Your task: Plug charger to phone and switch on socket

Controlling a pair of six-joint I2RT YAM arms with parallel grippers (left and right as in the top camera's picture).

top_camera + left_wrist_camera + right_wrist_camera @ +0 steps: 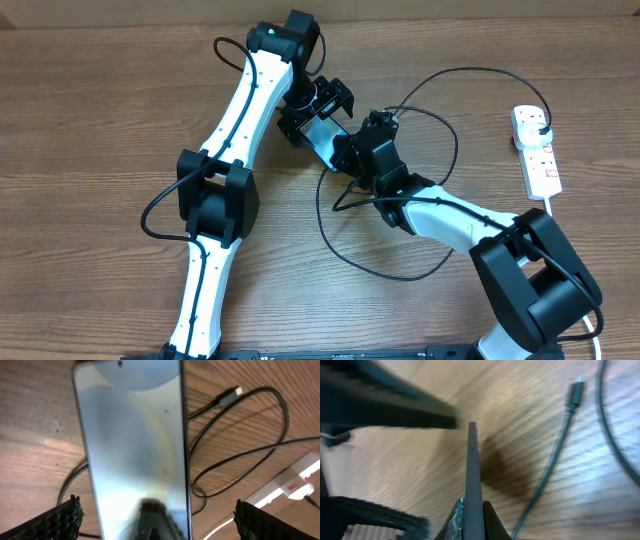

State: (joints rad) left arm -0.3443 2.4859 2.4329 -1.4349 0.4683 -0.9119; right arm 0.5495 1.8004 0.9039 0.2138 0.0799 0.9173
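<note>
The phone (321, 135) is lifted between the two arms, screen pale blue. In the right wrist view it shows edge-on (472, 460), and my right gripper (473, 510) is shut on its lower end. My left gripper (157, 505) is open wide, with a finger (62, 520) standing off each side of the phone (135, 435) and touching nothing. The charger cable (440, 110) loops over the table, its connector tip (231, 395) lying loose beside the phone. The white socket (537, 150) lies at the far right, with the black plug (541, 127) in it.
The socket's thick white cord (548, 205) runs toward the front edge at the right. The charger's loops (365, 262) spread under and around the right arm. Bare wood table (90, 120) lies to the left.
</note>
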